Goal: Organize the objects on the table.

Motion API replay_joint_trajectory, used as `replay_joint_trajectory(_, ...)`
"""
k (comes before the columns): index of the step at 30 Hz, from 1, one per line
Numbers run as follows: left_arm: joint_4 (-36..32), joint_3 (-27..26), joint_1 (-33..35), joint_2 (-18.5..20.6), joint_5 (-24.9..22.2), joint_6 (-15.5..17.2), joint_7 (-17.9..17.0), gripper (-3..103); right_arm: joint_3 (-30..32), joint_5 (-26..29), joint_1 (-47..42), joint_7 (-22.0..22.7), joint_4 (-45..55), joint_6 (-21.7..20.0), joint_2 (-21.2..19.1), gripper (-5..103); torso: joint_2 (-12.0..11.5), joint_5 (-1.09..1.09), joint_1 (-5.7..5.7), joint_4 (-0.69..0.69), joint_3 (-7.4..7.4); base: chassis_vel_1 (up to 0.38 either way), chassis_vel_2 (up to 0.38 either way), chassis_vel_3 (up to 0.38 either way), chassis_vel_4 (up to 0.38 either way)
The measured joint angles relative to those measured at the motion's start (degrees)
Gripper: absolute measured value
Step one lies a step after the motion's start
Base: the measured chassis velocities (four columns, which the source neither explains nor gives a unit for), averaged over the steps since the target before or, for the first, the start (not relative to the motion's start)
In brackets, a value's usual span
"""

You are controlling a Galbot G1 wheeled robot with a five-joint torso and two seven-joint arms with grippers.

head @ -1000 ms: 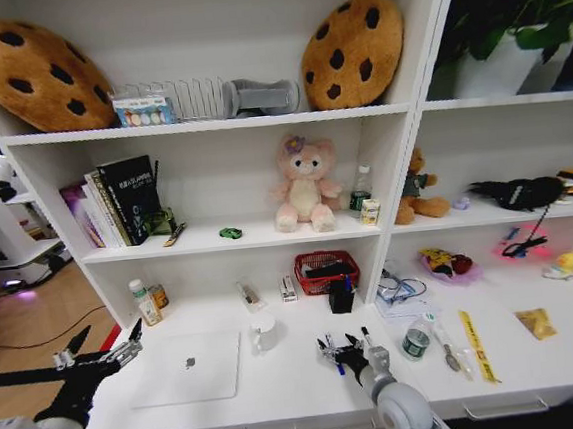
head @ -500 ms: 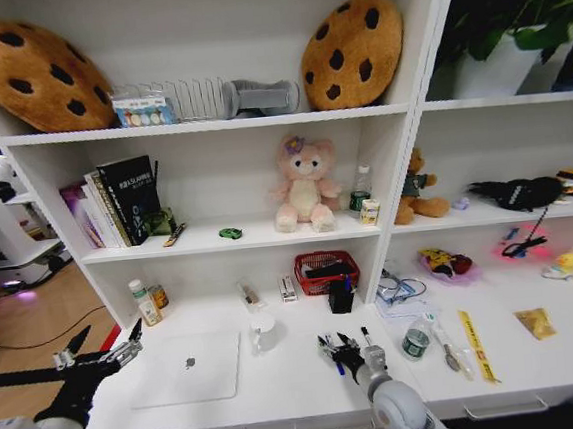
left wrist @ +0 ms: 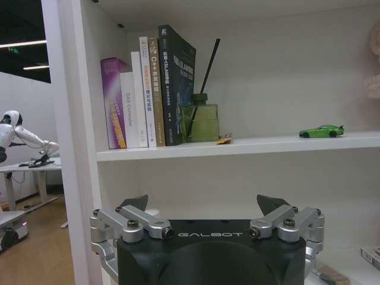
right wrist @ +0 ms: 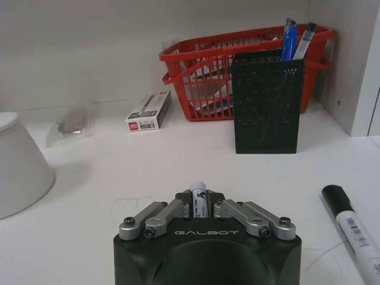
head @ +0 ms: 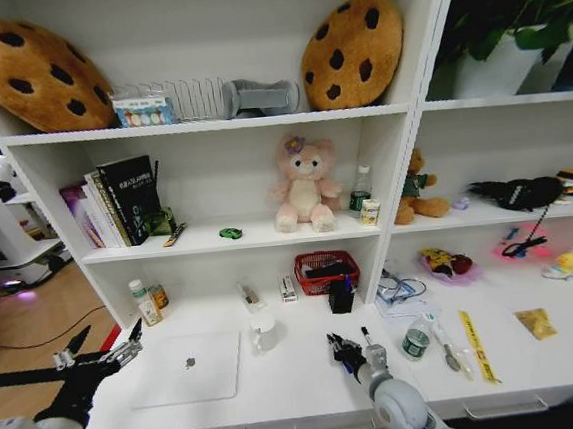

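My right gripper (head: 346,351) hovers low over the white table (head: 296,379), shut on a pen (right wrist: 198,190) whose white tip sticks out between the fingers (right wrist: 169,212). Ahead of it stands a black mesh pen holder (right wrist: 265,101) with a blue pen and a white marker, in front of a red basket (right wrist: 208,65). A black-capped marker (right wrist: 350,228) lies on the table beside the gripper. The closed silver laptop (head: 189,366) lies to the left, and past its left edge my left gripper (head: 103,356) hangs open, holding nothing. A green toy car (left wrist: 321,130) sits on the shelf.
A white cup (head: 264,332) stands between laptop and right gripper. A small box (right wrist: 148,111) lies left of the basket. A small bottle (head: 415,339), a yellow strip (head: 476,343) and other clutter lie to the right. Books (left wrist: 148,95) and a green diffuser (left wrist: 199,119) fill the shelf.
My right gripper has stayed about in place and closed on the pen. The left arm has not moved.
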Motion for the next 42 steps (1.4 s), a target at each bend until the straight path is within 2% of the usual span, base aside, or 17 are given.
replay_joint_trajectory(3, 0.0, 0.0, 0.0, 0.0, 0.0, 0.0, 0.0, 100, 1.07, 0.18, 0.35, -2.09, 0.17, 1.56, -0.43, 13, 0.0, 0.0, 0.0, 0.0, 0.0, 0.0, 0.0, 0.0, 0.0)
replay_joint_trajectory(5, 0.0, 0.0, 0.0, 0.0, 0.0, 0.0, 0.0, 100, 2.37, -0.15, 1.54, -5.07, 1.44, 4.91, -1.7, 13, 0.0, -0.01, 0.0, 0.0, 0.0, 0.0, 0.0, 0.0, 0.0)
replay_joint_trajectory(9, 0.0, 0.0, 0.0, 0.0, 0.0, 0.0, 0.0, 100, 2.99, -0.27, 5.03, -5.46, 2.43, 7.8, -3.11, 13, 0.0, -0.01, 0.0, 0.0, 0.0, 0.0, 0.0, 0.0, 0.0)
replay_joint_trajectory(12, 0.0, 0.0, 0.0, 0.0, 0.0, 0.0, 0.0, 100, 2.79, -0.23, 11.56, -6.02, -0.39, 10.6, -4.49, 13, 0.0, -0.02, 0.0, 0.0, 0.0, 0.0, 0.0, 0.0, 0.0)
replay_joint_trajectory(22, 0.0, 0.0, 0.0, 0.0, 0.0, 0.0, 0.0, 100, -0.3, 2.7, 22.67, -4.5, -9.82, 10.92, -4.38, 13, -0.01, -0.01, 0.0, 0.0, 0.0, 0.0, 0.0, 0.0, 0.0)
replay_joint_trajectory(30, 0.0, 0.0, 0.0, 0.0, 0.0, 0.0, 0.0, 100, -1.6, 1.94, 25.62, -3.47, -13.64, 12.45, -3.48, 13, -0.01, -0.01, 0.0, 0.01, 0.0, 0.0, 0.0, 0.0, 0.0)
replay_joint_trajectory(33, 0.0, 0.0, 0.0, 0.0, 0.0, 0.0, 0.0, 100, -2.72, -0.54, 26.99, -3.03, -16.66, 16.01, -2.98, 13, -0.01, -0.01, 0.0, 0.0, 0.0, 0.0, 0.0, 0.0, 0.0)
replay_joint_trajectory(34, 0.0, 0.0, 0.0, 0.0, 0.0, 0.0, 0.0, 100, -2.72, -0.54, 26.99, -3.03, -16.66, 16.01, -2.98, 13, -0.01, -0.01, 0.0, 0.0, 0.0, 0.0, 0.0, 0.0, 0.0)
replay_joint_trajectory(36, 0.0, 0.0, 0.0, 0.0, 0.0, 0.01, 0.0, 100, -3.25, -2.24, 27.73, -2.64, -18.64, 19.33, -2.18, 13, -0.01, -0.01, 0.0, 0.0, 0.0, 0.0, 0.0, 0.0, 0.0)
replay_joint_trajectory(37, 0.0, 0.0, 0.0, 0.0, 0.0, 0.01, 0.0, 100, -3.25, -2.24, 27.73, -2.64, -18.64, 19.33, -2.18, 13, -0.01, -0.01, 0.0, 0.0, 0.0, 0.0, 0.0, 0.0, 0.0)
replay_joint_trajectory(42, 0.0, 0.0, 0.0, 0.0, 0.0, 0.0, 0.0, 100, -3.84, -5.72, 28.93, -2.54, -21.81, 26.51, -0.6, 13, -0.01, -0.02, 0.0, 0.01, 0.0, 0.0, 0.0, 0.0, 0.0)
